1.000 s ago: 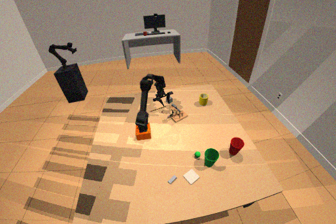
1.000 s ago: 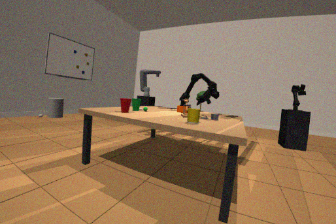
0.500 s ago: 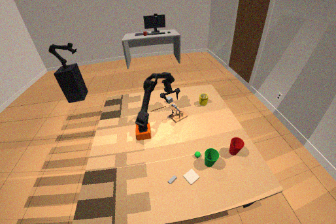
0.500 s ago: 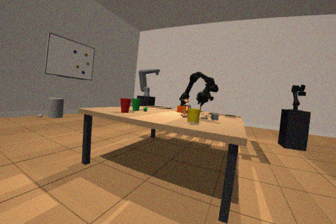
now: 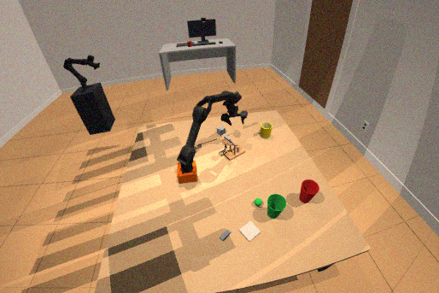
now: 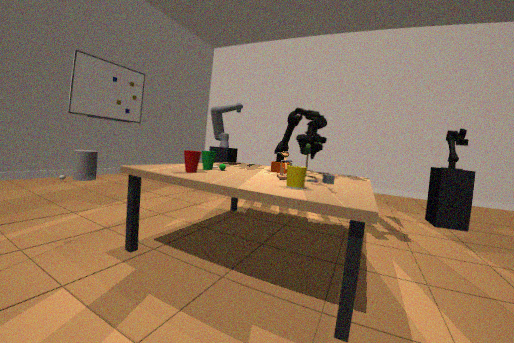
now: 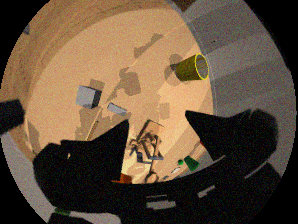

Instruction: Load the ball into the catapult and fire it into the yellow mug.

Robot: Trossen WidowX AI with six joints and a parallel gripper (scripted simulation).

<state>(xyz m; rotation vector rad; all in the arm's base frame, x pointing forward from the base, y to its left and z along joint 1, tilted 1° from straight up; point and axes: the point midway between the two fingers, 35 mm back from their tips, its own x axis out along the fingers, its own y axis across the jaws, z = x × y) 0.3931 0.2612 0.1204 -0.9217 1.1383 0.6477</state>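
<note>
Above the pale wooden bench (image 5: 295,237) (image 6: 240,192) (image 7: 115,45), reaches out from an orange base block (image 5: 187,178) (image 6: 275,167) (image 7: 125,178) with a black jointed arm (image 5: 194,131) (image 6: 287,134). Points the black fingers (image 5: 237,123) (image 6: 312,154) downward, spread wide and gripping nothing. Has the small brown wooden catapult (image 5: 231,156) (image 6: 283,169) (image 7: 150,142) standing on the bench, apart from the fingers. Has the round yellow mug (image 5: 266,131) (image 6: 296,177) (image 7: 192,68) upright near one edge, also well clear of the fingers. Shows the small grey cube (image 5: 220,130) (image 6: 328,178) (image 7: 88,96) near the catapult, not touching it. Leaves the small bright green ball (image 5: 258,202) (image 6: 222,167) (image 7: 180,162) on the bench, well apart from the catapult and just beside the tapered green cup (image 5: 275,208) (image 6: 208,160) (image 7: 191,163). Shows the tapered red cup (image 5: 307,191) (image 6: 191,161) upright near that green cup, on the side away from the ball. Also bears, on the bench near the green cup, a flat white square (image 5: 249,231) and, beside the square, a small grey block (image 5: 225,235). Cannot tell from these views precisely where the catapult aims.
</note>
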